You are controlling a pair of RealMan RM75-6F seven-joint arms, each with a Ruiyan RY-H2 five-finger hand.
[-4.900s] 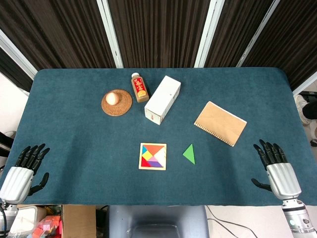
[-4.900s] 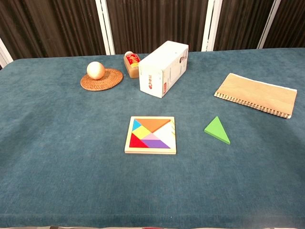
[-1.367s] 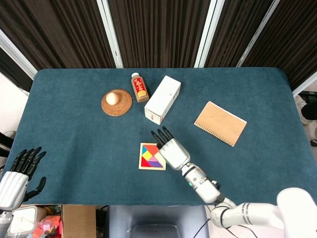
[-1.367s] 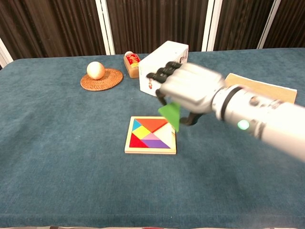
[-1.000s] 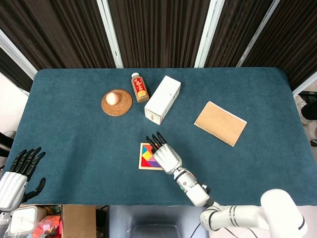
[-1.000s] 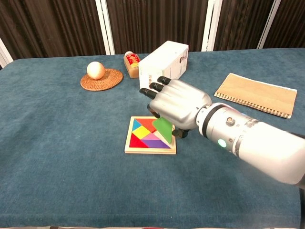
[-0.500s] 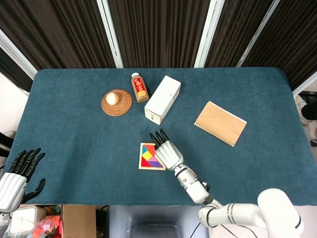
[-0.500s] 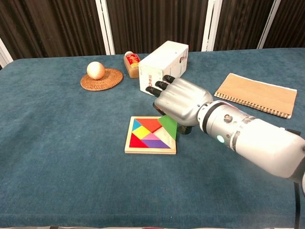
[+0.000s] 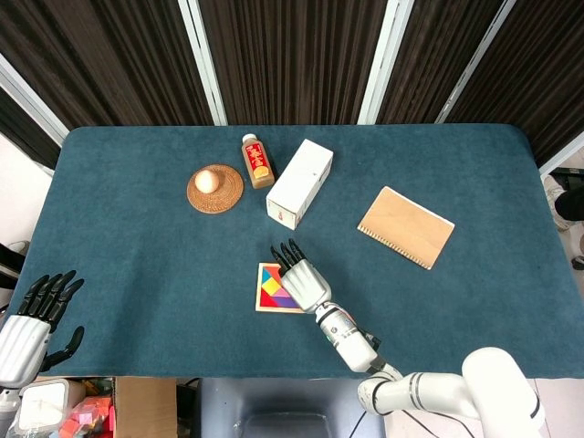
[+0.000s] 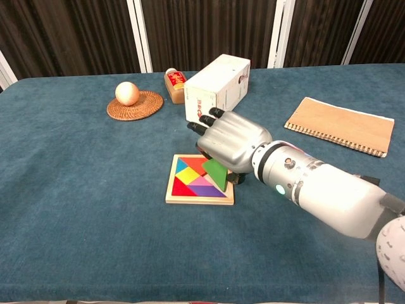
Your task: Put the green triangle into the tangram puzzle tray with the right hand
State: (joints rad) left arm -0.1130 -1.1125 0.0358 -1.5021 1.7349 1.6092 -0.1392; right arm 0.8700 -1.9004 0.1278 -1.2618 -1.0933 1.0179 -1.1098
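My right hand (image 10: 229,142) hovers over the right side of the wooden tangram tray (image 10: 182,195), holding the green triangle (image 10: 216,174) beneath its palm. The triangle's tip reaches down to the tray's right part, over the coloured pieces; whether it lies flat in its slot I cannot tell. In the head view the right hand (image 9: 299,278) covers the tray's (image 9: 266,292) right half and hides the triangle. My left hand (image 9: 38,315) rests open at the table's near left corner, holding nothing.
A white carton (image 10: 215,88) lies behind the tray, with a brown bottle (image 10: 174,83) beside it. An egg-like ball sits on a woven coaster (image 10: 134,104) at the back left. A tan spiral notebook (image 10: 338,125) lies to the right.
My right hand brought the green triangle from the table's right side to the tray. Over the last half second it shifted slightly left and lower over the tray's right part.
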